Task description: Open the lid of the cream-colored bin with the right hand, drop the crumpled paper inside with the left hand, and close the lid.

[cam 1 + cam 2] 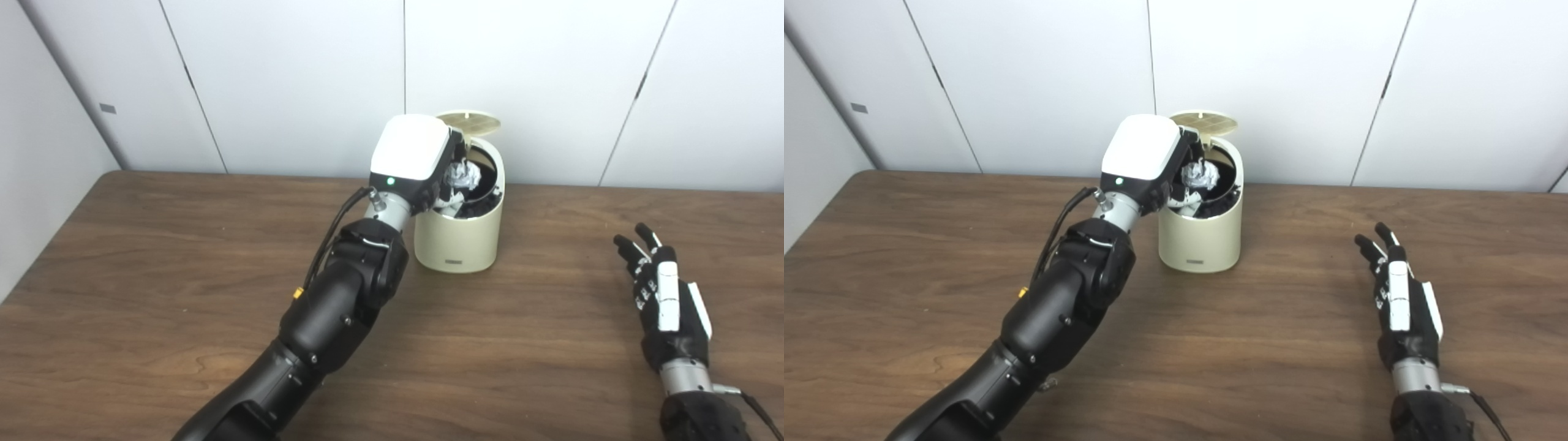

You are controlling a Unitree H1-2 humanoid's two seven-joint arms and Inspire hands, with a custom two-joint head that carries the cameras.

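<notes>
**Letting the paper fall cleanly into the bin**

The left hand (409, 150) is over the mouth of the bin (456, 236), palm turned down toward the opening, and the paper (463, 176) sits under its fingers, just inside the rim. The white back of the hand hides most of the fingers, so I cannot tell whether they grip the paper or have let it go. The lid (468, 122) stands tilted up behind the fingers, clear of them.

The step in hand looks like the drop. To do it well, the fingers should spread while the paper is below rim level and centred over the dark interior, so it cannot catch on the near edge or roll off onto the surface (184, 257). Then the hand should lift straight up before pulling back, since a sideways exit could knock the light bin or nudge the lid.

The right hand (1399, 306) rests on the surface well to the right of the bin, fingers extended and apart, holding nothing; it will be needed to close the lid.
</notes>
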